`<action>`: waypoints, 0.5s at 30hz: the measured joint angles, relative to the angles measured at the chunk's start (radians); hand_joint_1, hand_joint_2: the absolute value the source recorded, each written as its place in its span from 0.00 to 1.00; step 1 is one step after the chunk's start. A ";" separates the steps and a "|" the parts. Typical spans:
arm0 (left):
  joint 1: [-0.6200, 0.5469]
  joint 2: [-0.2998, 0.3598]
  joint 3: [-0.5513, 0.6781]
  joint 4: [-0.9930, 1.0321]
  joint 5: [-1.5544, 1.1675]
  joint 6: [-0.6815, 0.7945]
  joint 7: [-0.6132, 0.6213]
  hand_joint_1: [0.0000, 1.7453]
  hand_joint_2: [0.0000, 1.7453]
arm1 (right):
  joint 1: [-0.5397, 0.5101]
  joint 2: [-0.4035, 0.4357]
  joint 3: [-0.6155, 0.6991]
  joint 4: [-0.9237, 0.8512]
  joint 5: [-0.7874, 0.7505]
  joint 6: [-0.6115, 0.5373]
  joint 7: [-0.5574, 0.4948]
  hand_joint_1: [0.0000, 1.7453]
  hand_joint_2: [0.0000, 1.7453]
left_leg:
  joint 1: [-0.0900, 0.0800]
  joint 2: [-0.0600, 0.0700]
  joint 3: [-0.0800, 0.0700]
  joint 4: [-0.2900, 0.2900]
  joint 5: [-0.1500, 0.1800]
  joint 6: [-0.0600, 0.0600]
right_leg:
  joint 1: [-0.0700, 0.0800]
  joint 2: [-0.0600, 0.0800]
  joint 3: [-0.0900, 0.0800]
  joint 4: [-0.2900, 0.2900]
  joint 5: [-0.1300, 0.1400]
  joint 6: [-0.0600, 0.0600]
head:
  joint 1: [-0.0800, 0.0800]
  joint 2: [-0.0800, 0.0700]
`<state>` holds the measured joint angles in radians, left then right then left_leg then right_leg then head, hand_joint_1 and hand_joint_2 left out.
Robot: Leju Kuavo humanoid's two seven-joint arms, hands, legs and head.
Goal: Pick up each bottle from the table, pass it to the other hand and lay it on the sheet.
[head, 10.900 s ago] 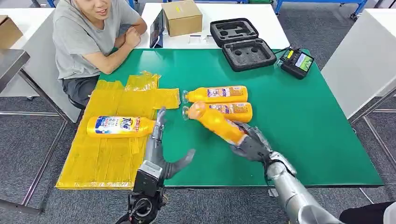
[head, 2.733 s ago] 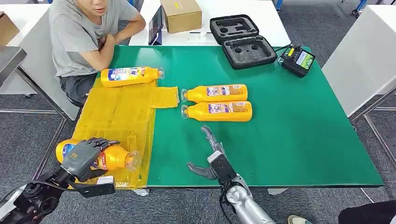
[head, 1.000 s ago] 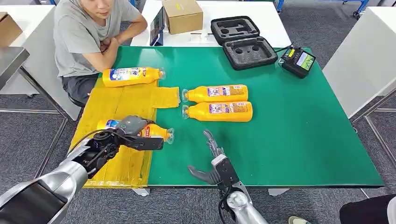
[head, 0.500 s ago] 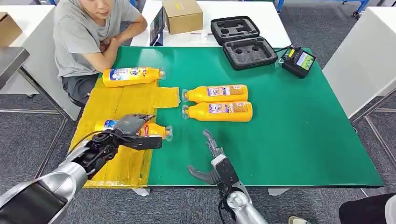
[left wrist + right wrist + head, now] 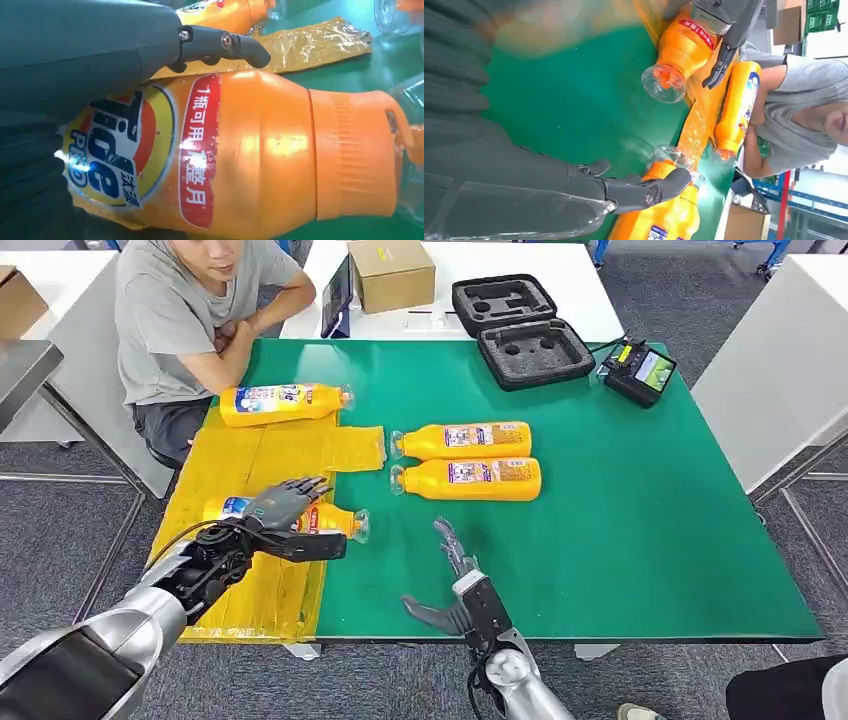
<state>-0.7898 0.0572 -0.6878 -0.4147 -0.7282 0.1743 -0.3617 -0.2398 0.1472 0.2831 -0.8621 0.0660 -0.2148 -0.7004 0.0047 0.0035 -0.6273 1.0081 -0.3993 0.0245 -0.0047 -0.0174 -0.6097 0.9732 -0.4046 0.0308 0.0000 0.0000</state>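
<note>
- The left hand point(image 5: 283, 508) lies over an orange plastic detergent bottle with a blue-and-red label and clear cap point(image 5: 335, 520); its dark fingers point(image 5: 312, 485) are fanned out over the bottle's far side and its thumb runs along the near side; whether it presses on the bottle or merely rests there cannot be told
- That bottle lies on its side on the crinkled yellow plastic sheet point(image 5: 250, 455), at the sheet's right edge, with the cap reaching out over the green table top point(image 5: 650, 520); in the left wrist view the bottle point(image 5: 250, 155) is close under the palm, with one dark finger point(image 5: 225, 44) stretched above it
- A second orange bottle of the same kind point(image 5: 285, 403) lies on its side at the far end of the sheet, just in front of a seated person in a grey T-shirt point(image 5: 175, 315)
- Two more orange bottles point(image 5: 462, 440) point(image 5: 470, 479) lie side by side on the green table, right of the sheet, caps toward it
- The right hand point(image 5: 450, 585) is held above the table's near edge, holding nothing, fingers and thumb spread apart
- A black foam-lined case point(image 5: 520, 330) lies open at the table's far side; a brown cardboard box point(image 5: 392, 275) stands on a white table behind
</note>
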 measured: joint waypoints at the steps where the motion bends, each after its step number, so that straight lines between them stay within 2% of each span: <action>1: 0.000 0.000 0.001 0.000 0.003 0.004 -0.006 0.00 1.00 | 0.000 0.000 0.000 0.000 0.000 0.000 0.000 0.00 1.00 | 0.000 0.000 0.000 0.000 0.000 0.000 | 0.000 0.000 0.000 0.000 0.000 0.000 | 0.000 0.000; 8: 0.020 0.016 0.027 -0.042 0.048 0.044 -0.072 0.00 1.00 | 0.000 -0.001 0.000 0.000 -0.012 -0.005 0.000 0.00 1.00 | 0.000 0.000 -0.001 0.000 0.000 0.000 | 0.000 0.000 -0.001 0.000 0.000 0.000 | 0.000 0.000; 15: 0.042 0.022 0.043 -0.088 0.052 0.061 -0.074 0.00 1.00 | 0.000 -0.001 0.000 0.000 -0.012 -0.006 0.000 0.00 1.00 | 0.000 0.000 -0.001 0.000 0.000 0.000 | 0.000 0.000 -0.001 0.000 0.000 0.000 | 0.000 0.000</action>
<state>-0.7476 0.0793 -0.6443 -0.5024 -0.6764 0.2354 -0.4353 -0.2394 0.1465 0.2827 -0.8621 0.0542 -0.2209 -0.7004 0.0047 0.0037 -0.6284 1.0081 -0.3993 0.0246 -0.0050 -0.0176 -0.6105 0.9731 -0.4048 0.0309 0.0004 0.0000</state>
